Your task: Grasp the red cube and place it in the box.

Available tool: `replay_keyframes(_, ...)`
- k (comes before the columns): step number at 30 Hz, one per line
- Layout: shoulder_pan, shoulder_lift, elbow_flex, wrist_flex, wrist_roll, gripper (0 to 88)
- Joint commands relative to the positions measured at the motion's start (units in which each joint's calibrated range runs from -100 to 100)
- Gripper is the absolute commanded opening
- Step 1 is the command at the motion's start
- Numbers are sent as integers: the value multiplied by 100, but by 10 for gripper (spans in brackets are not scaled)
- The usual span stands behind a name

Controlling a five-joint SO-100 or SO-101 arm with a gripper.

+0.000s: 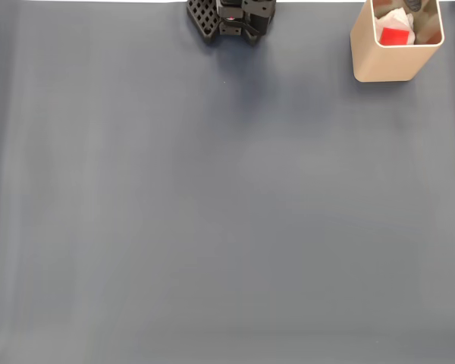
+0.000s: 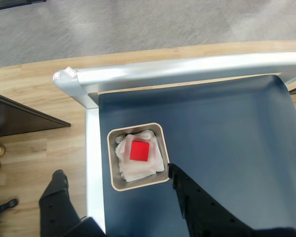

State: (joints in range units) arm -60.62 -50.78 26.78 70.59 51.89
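A: Where is the small bright red plain-faced cube (image 2: 139, 150) at this moment?

B: It lies inside the tall beige square container with rounded corners (image 2: 160, 134), on a crumpled white cloth or paper (image 2: 126, 165) that lines the inside. In the wrist view the container stands in the lower middle of the frame, near the silver metal edge of the table (image 2: 92, 143). In the fixed view the container (image 1: 379, 64) is in the upper right corner, and the cube (image 1: 394, 35) shows red inside it.

A: So what could go wrong from here?

B: Little, it seems, because the cube is already in its place. One risk is the black arm of the robot (image 2: 207, 207), which appears at the lower right of the wrist view, just beside the container. If it swings sideways, it could push the thin-walled container and tip it, since the container is tall and stands near the table edge.

A: And the black two-finger gripper (image 2: 64, 197), is it released or clenched?

B: Released. One dark finger shows at the lower left and another dark part at the lower right, both cut off by the frame. They seem apart and nothing is between them.

A: What is hard to see?

B: In the fixed view the black base of the arm (image 1: 231, 19) is cut off at the top edge.
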Motion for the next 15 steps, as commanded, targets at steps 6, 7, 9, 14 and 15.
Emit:
replay_keyframes(6, -55, -197, -16, -137, -15, 473)
replay_keyframes(7, -55, -197, -7, -145, -15, 473)
replay_keyframes(9, -62, -197, -7, -161, -15, 473)
replay_keyframes(14, -62, -214, 12, -170, -20, 472)
replay_keyframes(15, -62, -214, 12, -178, -20, 471)
